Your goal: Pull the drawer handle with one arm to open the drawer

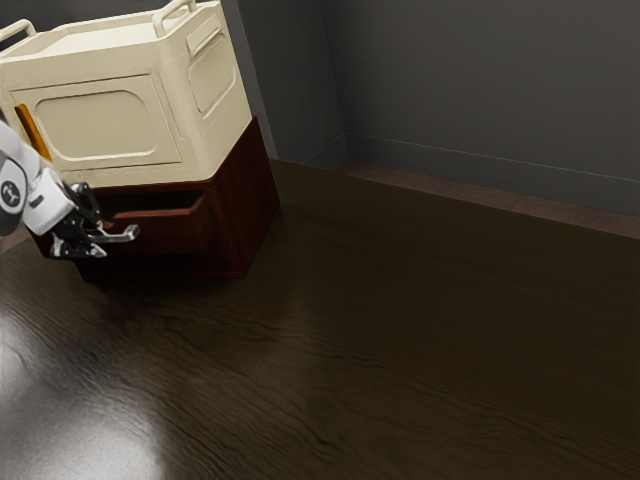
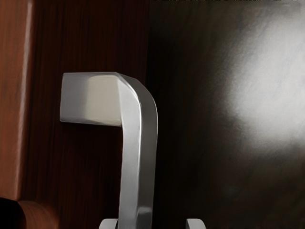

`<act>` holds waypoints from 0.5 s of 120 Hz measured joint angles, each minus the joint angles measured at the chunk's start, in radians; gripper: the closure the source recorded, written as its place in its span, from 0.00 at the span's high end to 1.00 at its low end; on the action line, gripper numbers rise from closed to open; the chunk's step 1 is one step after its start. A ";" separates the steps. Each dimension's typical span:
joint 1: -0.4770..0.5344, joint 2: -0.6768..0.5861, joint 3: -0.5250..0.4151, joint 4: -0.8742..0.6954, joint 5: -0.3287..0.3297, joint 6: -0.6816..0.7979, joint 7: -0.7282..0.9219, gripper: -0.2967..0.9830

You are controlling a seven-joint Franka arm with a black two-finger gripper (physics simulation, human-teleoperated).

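The 2 fingers (image 2: pixel 108 223) stood open astride the handle (image 2: pixel 138 162), which looked stiff and slick, best gripped mid-bar to draw the heavy-looking drawer (image 1: pixel 172 232).

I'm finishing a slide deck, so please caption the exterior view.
The robot's tool at the silver handle of a partly open drawer, below a cream crate.

The smooth, rounded white arm (image 1: pixel 16 153) bears a round dark-grey cap (image 1: pixel 11 193) with a pale emblem. The angular black claw (image 1: pixel 100 238) has blunt, pale-grey fingertips (image 2: pixel 108 223) with rounded corners.
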 joint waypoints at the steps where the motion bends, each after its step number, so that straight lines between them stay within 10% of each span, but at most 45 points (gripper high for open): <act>1: 0.000 -0.003 0.000 -0.003 0.000 -0.001 0.000 0.31; 60: -0.008 -0.144 0.002 -0.148 0.001 -0.033 0.009 0.26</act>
